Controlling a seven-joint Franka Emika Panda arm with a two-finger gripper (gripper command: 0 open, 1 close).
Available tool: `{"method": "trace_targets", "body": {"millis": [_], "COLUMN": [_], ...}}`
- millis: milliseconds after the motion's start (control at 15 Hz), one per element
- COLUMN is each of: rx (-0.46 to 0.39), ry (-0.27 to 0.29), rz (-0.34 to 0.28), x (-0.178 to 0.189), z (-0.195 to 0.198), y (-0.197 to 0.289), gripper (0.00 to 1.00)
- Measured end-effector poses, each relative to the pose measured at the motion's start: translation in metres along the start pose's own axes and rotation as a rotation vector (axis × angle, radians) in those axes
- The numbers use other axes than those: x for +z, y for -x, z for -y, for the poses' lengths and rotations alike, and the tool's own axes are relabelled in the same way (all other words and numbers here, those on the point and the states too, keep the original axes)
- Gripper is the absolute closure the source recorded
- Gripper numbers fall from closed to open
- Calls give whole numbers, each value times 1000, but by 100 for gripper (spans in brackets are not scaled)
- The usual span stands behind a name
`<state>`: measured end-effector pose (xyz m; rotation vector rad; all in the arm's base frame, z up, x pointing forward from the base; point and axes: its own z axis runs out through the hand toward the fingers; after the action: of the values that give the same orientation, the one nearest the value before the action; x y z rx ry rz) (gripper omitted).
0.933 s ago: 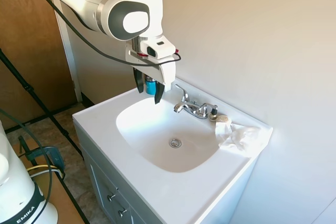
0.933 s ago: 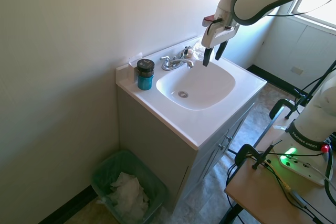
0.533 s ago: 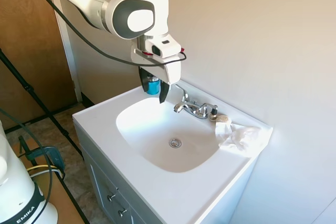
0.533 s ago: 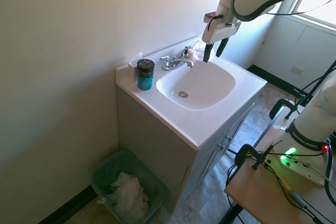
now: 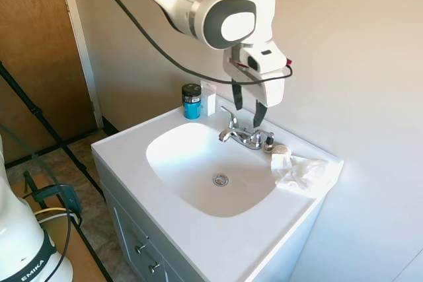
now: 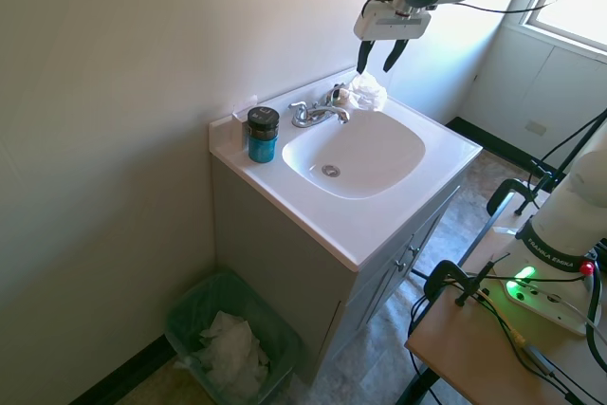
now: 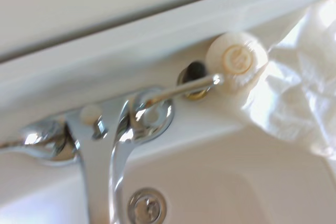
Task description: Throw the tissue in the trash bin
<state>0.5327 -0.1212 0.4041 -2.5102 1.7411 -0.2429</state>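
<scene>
The crumpled white tissue lies on the sink counter's back right corner, beside the faucet; it also shows as the tissue and the tissue. My gripper hangs open and empty above the faucet, a short way left of the tissue, also seen as the gripper. The green trash bin stands on the floor left of the vanity, with white paper inside it.
A blue jar with a black lid stands at the counter's back left. A small beige lump sits between faucet and tissue. The white basin fills the counter's middle. A wall runs close behind the sink.
My gripper has moved right and back toward the wall, from over the basin to above the faucet, and risen slightly. It stays open. The tissue has not moved.
</scene>
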Motion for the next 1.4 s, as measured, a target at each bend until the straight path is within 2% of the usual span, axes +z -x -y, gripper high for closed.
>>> {"method": "trace_targets", "body": {"millis": [267,467,667,1000,1400], "rx": [135,207,266,332,365], "ry": [41,78,89,90,125], "rz": [-5,-9,-27,-48,-52], "x": [30,62,85,106,141], "z": [-9,-18,-12,8,17], "y": [-45,-67,-84,-104,-121], "gripper": [0,0,0,0,0]}}
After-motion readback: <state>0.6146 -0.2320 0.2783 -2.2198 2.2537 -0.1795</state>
